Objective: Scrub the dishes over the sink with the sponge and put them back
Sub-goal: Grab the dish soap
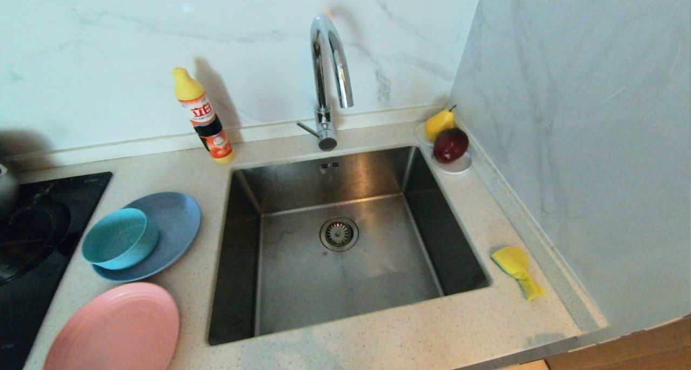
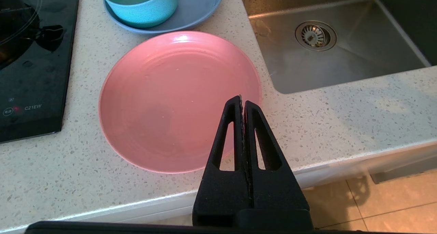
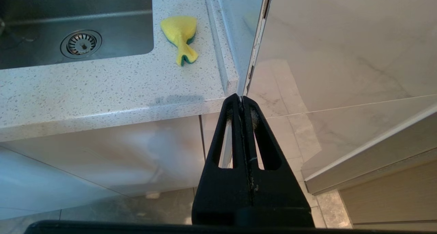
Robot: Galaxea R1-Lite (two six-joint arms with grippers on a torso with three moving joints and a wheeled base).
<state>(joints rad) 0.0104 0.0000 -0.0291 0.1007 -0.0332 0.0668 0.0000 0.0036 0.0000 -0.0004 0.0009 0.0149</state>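
Observation:
The steel sink fills the middle of the counter, its drain at the centre. Left of it lie the dishes: a pink plate at the front, and behind it a grey-blue plate with a teal bowl standing on it. The yellow sponge lies crumpled on the counter right of the sink. Neither arm shows in the head view. My left gripper is shut and empty, hanging before the counter edge near the pink plate. My right gripper is shut and empty, just off the counter's front right corner and above its top, short of the sponge.
A chrome tap rises behind the sink, with a detergent bottle to its left. A white saucer with a pear and a dark red fruit sits in the back right corner. A black stovetop lies far left; a wall closes the right side.

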